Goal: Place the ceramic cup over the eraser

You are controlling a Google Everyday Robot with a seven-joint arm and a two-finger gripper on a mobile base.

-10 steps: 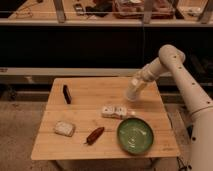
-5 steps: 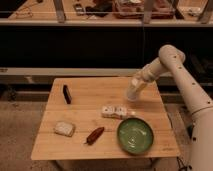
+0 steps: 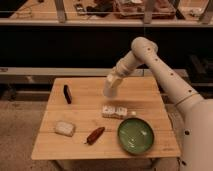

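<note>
Item 1, container: green plate, round, lying flat at the front right of the wooden table, its whole green face showing.

Item 2, container: ceramic cup, small, pale cream, tapered. It is sitting at the tip of the gripper, above the table's rear middle. Its inside is not showing.

Item 3: eraser, slim and black, lying on the table's rear left, well apart from the cup.

Item 4: white patterned box, lying mid-table between the gripper and the plate.

Item 5: pale pad, lying at the front left.

Item 6: reddish-brown object, lying between pad and plate.

Item 7: white arm, reaching in from the right, elbow raised, forearm sloping down and leftward. The gripper is pointing down at the tabletop, fingers clamped and apparently pinching the cup.
</note>
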